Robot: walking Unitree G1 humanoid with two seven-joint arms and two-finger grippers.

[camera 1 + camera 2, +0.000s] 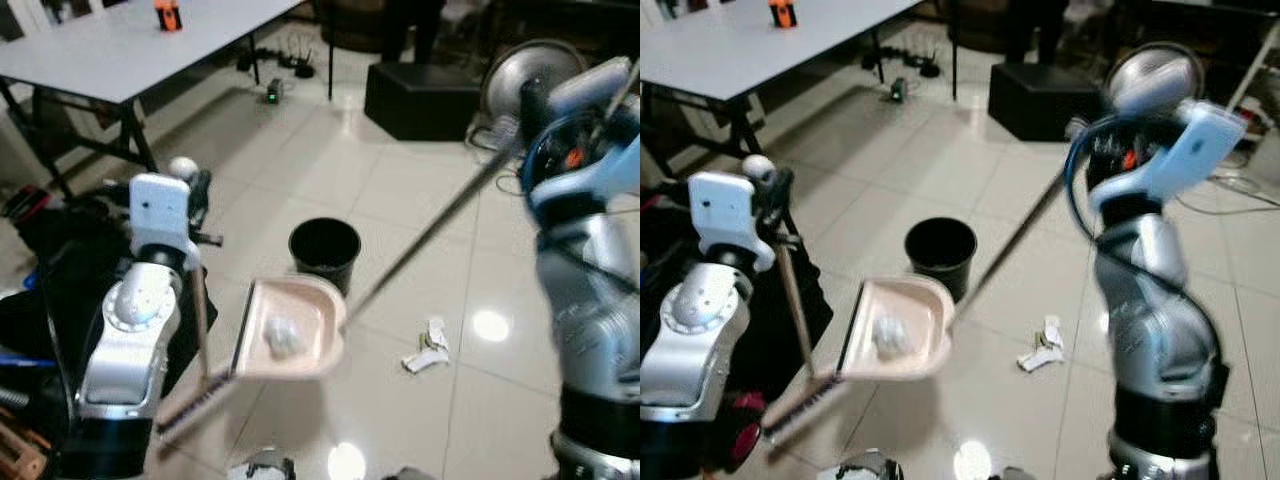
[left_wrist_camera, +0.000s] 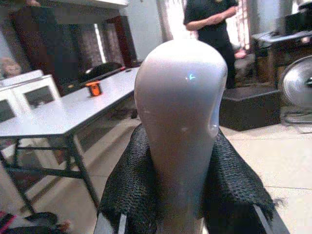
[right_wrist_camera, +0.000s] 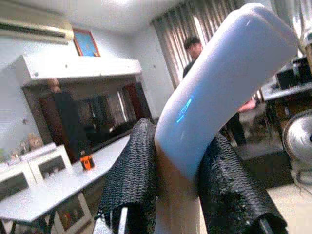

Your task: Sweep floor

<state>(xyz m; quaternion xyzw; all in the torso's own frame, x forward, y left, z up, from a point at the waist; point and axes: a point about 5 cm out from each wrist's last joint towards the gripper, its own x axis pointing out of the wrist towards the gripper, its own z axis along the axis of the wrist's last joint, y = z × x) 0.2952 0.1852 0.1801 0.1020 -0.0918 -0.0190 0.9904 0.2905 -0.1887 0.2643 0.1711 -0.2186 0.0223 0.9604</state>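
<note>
The right tool (image 3: 178, 195) grips the long handle of the dustpan (image 1: 290, 330), raised with a paper wad (image 1: 282, 338) in it beside the black bin; the left tool (image 2: 180, 195) grips the broom handle (image 1: 200, 320). A tilt short of the bin would likely spill the wad onto the floor (image 1: 420, 200); a scrap (image 1: 428, 350) lies unswept.

Blurred, cropped and covered parts

The person (image 2: 209, 24) was cut off at the head by the picture's edge. The broom's bristles (image 1: 195, 405) were smeared by blur, and the white lump (image 1: 283, 337) in the dustpan (image 1: 300, 300) was too soft to identify.
</note>
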